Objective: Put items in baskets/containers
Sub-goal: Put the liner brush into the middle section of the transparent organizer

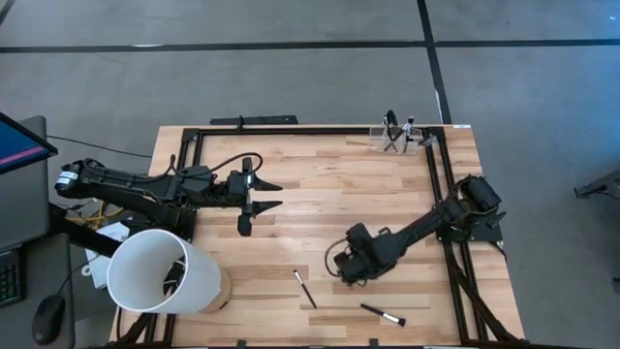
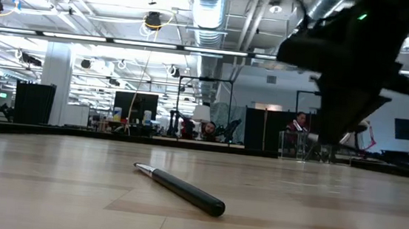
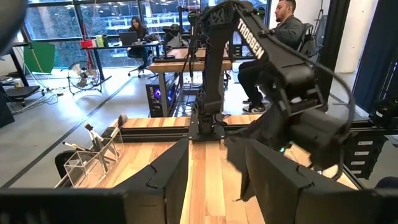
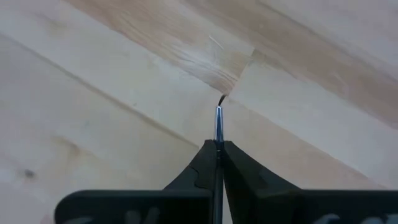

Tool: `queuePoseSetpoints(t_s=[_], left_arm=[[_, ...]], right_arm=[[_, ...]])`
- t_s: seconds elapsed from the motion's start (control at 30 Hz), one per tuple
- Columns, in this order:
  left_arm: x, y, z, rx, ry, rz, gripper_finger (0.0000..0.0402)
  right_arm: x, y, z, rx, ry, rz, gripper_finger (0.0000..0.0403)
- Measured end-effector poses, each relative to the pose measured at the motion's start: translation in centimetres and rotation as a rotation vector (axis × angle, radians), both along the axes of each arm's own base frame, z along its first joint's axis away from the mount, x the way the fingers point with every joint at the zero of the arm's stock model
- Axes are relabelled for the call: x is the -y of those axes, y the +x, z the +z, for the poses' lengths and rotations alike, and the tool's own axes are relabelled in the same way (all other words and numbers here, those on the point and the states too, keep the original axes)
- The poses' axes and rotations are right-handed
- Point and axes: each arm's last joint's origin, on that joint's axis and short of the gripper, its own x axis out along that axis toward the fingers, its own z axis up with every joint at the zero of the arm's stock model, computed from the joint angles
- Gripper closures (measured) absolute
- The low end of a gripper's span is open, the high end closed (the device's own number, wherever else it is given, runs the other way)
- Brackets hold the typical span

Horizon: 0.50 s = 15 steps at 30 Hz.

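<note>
Near the table's front edge, the right gripper (image 4: 218, 146) is closed on a thin brush (image 4: 218, 121), whose long axis points away from the fingers. Two more brushes (image 1: 305, 289) lie beside it. The clear holder (image 1: 397, 139) stands far behind. The left gripper (image 1: 269, 194) waits with fingers apart, beside the white tub (image 1: 155, 271).

A big white tub (image 1: 155, 271) stands upright at the wooden table's (image 1: 320, 194) corner.

Overhead and level views share the table (image 1: 387, 184); wrist cameras look past their fingers
</note>
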Motion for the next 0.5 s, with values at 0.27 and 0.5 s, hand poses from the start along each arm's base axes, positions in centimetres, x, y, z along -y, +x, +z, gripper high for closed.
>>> queuePoseSetpoints(t_s=[0.27,0.5], left_arm=[[0.0,0.0,0.0,0.0,0.0,0.0,0.0244],[0.0,0.0,0.0,0.0,-0.017,0.001,0.0244]], right_arm=[[-1.7,-3.7,2.4,0.246,-0.448,-0.064,0.0395],[-0.3,-6.0,3.4,0.32,-0.691,-0.135,0.0395]])
